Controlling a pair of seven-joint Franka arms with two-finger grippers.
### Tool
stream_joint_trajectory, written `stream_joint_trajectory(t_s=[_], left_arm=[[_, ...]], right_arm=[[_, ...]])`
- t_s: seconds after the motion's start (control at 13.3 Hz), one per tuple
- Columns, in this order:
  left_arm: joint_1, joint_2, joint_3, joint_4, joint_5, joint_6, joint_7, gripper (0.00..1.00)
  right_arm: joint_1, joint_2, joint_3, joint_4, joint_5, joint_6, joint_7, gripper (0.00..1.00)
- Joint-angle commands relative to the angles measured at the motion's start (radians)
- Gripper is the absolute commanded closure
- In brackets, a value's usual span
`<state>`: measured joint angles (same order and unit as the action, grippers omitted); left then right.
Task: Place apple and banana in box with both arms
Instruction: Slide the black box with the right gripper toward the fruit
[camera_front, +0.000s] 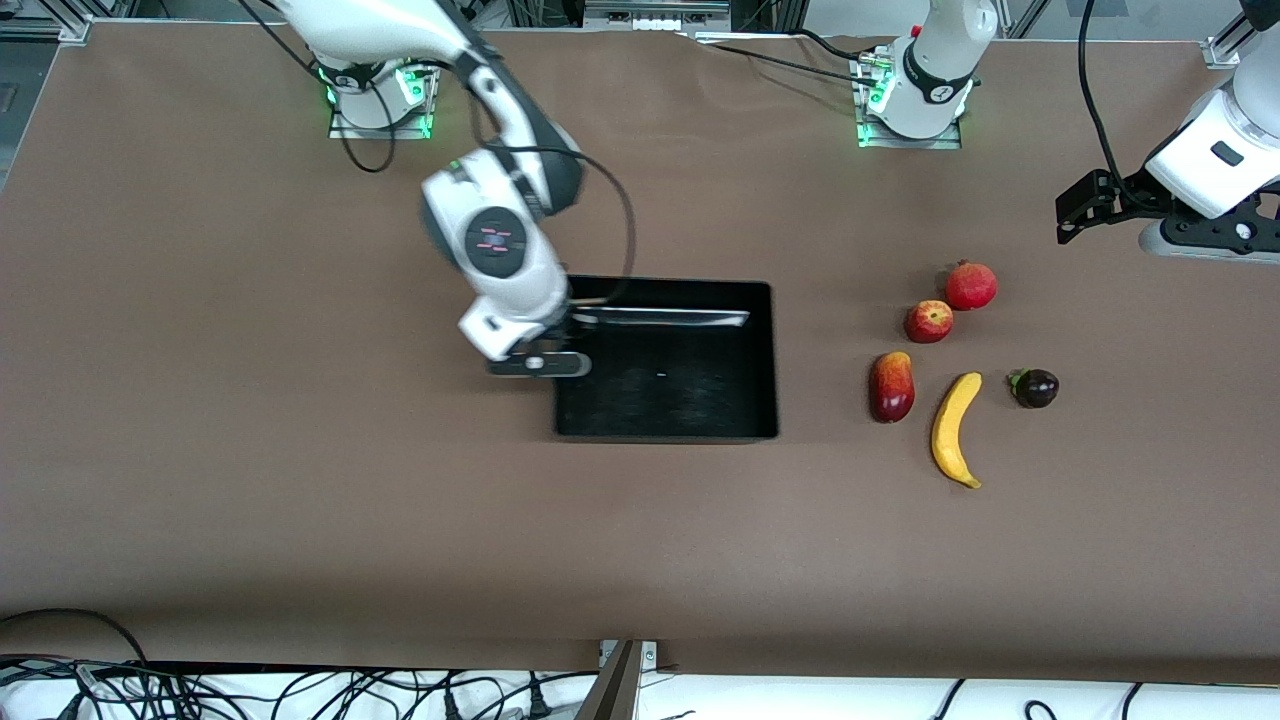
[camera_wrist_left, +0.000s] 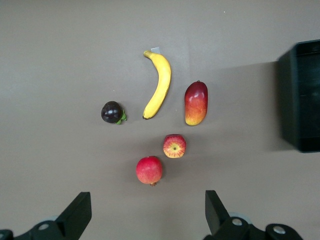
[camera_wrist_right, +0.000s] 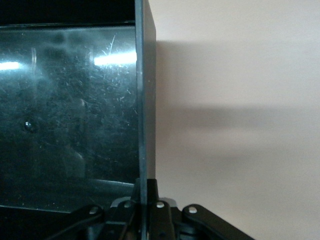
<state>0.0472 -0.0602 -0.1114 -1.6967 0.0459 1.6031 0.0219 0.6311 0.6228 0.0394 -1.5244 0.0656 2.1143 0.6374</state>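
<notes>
The shallow glossy black plastic box is held up over the middle of the brown worktop. The right hand is carrying the box by the wall that faces the right arm's end of the worktop; in the right wrist view its fingers are closed on that thin wall.

The left hand hangs high over the worktop's corner at the left arm's end on the robots' side, its fingers spread wide and holding nothing.

The fruit lies in a cluster toward the left arm's end. The small round red apple with yellow streaks lies just beside the uniformly red round fruit with a crown tip. The long curved yellow banana lies nearer the front camera, between the elongated red-and-yellow mango-like fruit and a small dark purple round fruit with a green stem cap.

The apple looks light, stiff and smooth, so it may roll; a grip across its widest part seems safest, with care for the close neighbour. The banana looks light and firm, and is best taken across its thick middle, with the fingers square to its length.

No brand, label or readable writing shows on the box or fruit.
</notes>
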Motion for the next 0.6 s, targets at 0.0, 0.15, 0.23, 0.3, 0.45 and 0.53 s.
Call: stream_joint_trajectory(t_s=[0.0, 0.15, 0.23, 0.3, 0.45, 0.53], left_arm=[[-0.001, 0.011, -0.005, 0.029, 0.009, -0.025, -0.005, 0.00], [-0.001, 0.011, -0.004, 0.029, 0.009, -0.025, -0.005, 0.00], [-0.001, 0.011, -0.004, 0.029, 0.009, -0.025, -0.005, 0.00], [-0.001, 0.011, -0.004, 0.029, 0.009, -0.025, -0.005, 0.00], [-0.001, 0.011, -0.004, 0.029, 0.009, -0.025, -0.005, 0.00], [-0.001, 0.011, -0.004, 0.029, 0.009, -0.025, -0.005, 0.00]], right_arm=[[0.071, 0.138, -0.010, 0.165, 0.023, 0.053, 0.082, 1.00], [0.100, 0.169, -0.010, 0.170, 0.045, 0.143, 0.114, 1.00], [0.111, 0.178, -0.010, 0.170, 0.055, 0.173, 0.125, 1.00], [0.123, 0.187, -0.009, 0.170, 0.057, 0.206, 0.143, 1.00], [0.151, 0.210, -0.009, 0.171, 0.057, 0.275, 0.185, 1.00], [0.166, 0.221, -0.010, 0.171, 0.057, 0.292, 0.191, 1.00]])
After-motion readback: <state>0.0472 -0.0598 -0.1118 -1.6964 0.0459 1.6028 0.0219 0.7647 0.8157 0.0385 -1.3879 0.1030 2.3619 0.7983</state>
